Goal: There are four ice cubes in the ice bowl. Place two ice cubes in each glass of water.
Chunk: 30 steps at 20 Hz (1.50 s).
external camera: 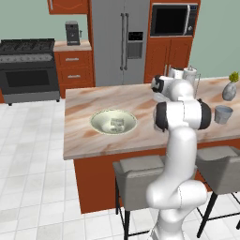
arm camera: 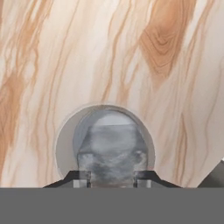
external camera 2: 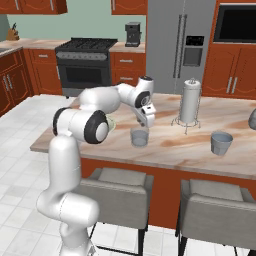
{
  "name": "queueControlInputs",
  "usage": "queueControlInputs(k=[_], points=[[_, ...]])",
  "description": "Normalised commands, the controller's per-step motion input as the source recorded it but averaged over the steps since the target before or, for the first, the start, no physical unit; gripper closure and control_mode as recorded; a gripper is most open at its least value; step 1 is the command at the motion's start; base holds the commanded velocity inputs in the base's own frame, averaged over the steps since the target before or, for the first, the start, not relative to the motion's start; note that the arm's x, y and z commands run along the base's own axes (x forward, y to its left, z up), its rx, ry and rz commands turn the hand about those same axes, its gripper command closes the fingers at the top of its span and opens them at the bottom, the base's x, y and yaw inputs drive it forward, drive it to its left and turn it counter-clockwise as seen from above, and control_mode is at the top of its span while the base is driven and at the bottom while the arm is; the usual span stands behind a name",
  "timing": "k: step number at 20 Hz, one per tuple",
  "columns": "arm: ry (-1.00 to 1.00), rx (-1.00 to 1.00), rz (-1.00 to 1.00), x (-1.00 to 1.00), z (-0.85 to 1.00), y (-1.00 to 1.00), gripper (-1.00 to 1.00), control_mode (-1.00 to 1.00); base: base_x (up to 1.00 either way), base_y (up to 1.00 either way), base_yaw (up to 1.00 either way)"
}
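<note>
Pale ice cube (arm camera: 111, 151) pinched in narrowly parted hand (arm camera: 111, 177), seemingly, directly above glass of water (arm camera: 65, 144). Light, slippery, stiff; grip flat opposite faces. Rest remain in ice bowl (external camera: 98, 125).

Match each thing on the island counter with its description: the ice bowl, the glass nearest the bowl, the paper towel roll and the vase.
Things:
1. ice bowl
2. glass nearest the bowl
3. paper towel roll
4. vase

Descriptions:
A. carries a yellow-green sprig
B. stands directly under the gripper
C. has ice cubes lying in it
D. stands upright in a wire stand

Pairs: 1-C, 2-B, 3-D, 4-A
</note>
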Motion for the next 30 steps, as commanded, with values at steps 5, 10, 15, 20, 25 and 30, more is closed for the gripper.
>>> queueControlInputs(k=[5, 10, 15, 20, 25, 30], points=[[0.0, 0.0, 0.0, 0.18, -0.09, -0.11, 1.0, -1.0, 0.0, 0.0, 0.0], [0.0, 0.0, 0.0, 0.13, -0.09, -0.04, 1.0, -1.0, 0.0, 0.0, 0.0], [0.0, 0.0, 0.0, 0.11, -0.13, 0.0, 1.0, -1.0, 0.0, 0.0, 0.0], [0.0, 0.0, 0.0, 0.08, -0.16, 0.0, 1.0, -1.0, 0.0, 0.0, 0.0], [0.0, 0.0, 0.0, 0.02, -0.15, 0.0, 1.0, -1.0, 0.0, 0.0, 0.0], [0.0, 0.0, 0.0, 0.03, -0.11, 0.04, 1.0, -1.0, 0.0, 0.0, 0.0]])
